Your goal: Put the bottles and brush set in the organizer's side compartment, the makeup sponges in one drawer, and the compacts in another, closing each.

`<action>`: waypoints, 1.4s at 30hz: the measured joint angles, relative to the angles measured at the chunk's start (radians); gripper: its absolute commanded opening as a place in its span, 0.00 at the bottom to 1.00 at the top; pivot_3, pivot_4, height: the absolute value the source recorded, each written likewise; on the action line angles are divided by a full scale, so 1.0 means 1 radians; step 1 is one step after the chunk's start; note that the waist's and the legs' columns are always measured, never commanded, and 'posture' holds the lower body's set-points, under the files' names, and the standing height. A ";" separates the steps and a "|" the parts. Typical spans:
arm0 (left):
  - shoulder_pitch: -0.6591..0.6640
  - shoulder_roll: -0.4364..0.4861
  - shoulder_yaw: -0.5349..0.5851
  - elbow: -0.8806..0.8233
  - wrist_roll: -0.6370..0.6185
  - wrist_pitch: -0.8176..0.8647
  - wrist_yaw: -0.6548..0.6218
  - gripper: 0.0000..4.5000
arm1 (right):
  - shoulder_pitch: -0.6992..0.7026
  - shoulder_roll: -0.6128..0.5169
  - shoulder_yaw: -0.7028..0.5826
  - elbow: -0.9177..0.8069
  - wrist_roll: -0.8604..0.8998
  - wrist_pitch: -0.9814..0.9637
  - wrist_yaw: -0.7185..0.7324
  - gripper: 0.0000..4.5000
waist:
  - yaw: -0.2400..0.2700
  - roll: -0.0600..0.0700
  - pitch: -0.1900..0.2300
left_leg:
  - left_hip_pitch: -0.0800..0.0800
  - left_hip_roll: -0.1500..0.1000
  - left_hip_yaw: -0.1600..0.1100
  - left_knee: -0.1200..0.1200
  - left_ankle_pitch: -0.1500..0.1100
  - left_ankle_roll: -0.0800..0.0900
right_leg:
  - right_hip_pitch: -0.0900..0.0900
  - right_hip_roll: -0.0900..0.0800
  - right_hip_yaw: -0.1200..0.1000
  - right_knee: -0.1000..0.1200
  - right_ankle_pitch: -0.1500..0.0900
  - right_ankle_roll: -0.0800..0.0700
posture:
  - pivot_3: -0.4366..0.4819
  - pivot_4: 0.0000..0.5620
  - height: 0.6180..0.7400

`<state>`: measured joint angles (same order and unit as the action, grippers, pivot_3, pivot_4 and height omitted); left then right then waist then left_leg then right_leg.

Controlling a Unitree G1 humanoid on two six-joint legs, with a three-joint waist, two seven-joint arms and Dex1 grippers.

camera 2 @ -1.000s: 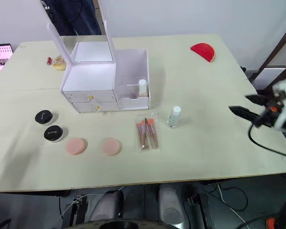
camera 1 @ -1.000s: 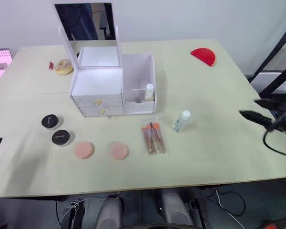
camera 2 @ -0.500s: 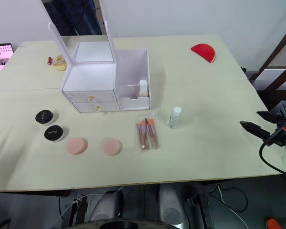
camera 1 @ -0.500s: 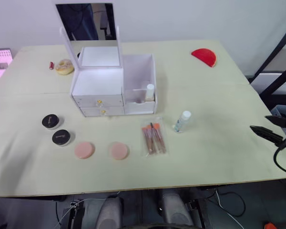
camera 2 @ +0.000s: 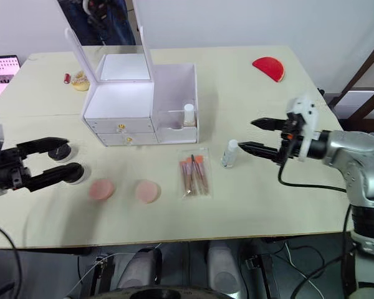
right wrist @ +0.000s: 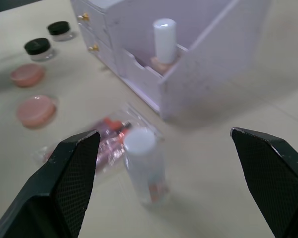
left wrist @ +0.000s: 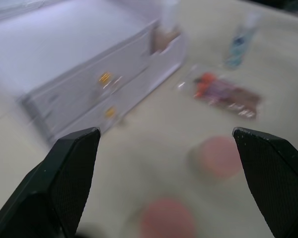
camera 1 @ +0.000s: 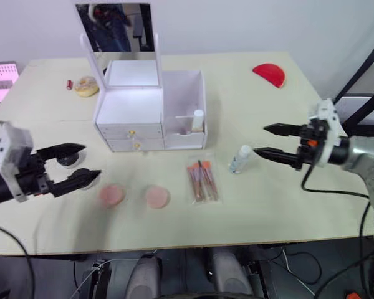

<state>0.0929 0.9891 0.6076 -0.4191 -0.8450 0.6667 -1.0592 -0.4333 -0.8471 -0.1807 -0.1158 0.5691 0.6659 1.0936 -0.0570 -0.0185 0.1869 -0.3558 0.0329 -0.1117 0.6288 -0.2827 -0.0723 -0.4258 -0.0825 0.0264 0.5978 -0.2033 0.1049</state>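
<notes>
Over on the left, the left gripper (camera 1: 75, 163) hangs above the table (camera 1: 280, 205) with its fingers spread wide, nothing between them, right over the two black-lidded compacts (camera 2: 61, 149). Next along, two pink makeup sponges (camera 1: 111, 195) lie flat on the tabletop, apart from each other. Behind them stands the white organizer (camera 1: 151, 111), mirror lid up, both drawers (camera 1: 128, 132) shut, and in its side compartment one white-capped bottle (camera 1: 198, 119) stands upright at the front. Just in front of it, the bagged brush set (camera 1: 202, 182) lies flat. Beside that stands the clear bottle (camera 1: 240, 158), upright on the table. On the right, the right gripper (camera 1: 262, 139) is wide open and empty, its fingertips pointing at that clear bottle, close but not touching.
</notes>
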 measured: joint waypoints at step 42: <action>-0.068 0.011 -0.063 -0.211 -0.161 0.131 0.157 1.00 | -0.022 0.054 0.139 0.137 -0.083 -0.094 0.012 0.15 | 0.014 0.000 0.000 | 0.000 0.000 0.000 0.002 0.000 0.000 | 0.001 0.000 0.000 0.000 0.000 -0.001 | 0.48 0.27 1.00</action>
<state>0.0254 1.0003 0.5444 -0.6304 -1.0061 0.7982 -0.9020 -0.4549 -0.7930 -0.0416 0.0209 0.4863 0.5719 1.1054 -0.0427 -0.0187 0.1868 -0.3558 0.0328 -0.1119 0.6304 -0.2826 -0.0722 -0.4252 -0.0821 0.0264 0.5980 -0.2030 0.1043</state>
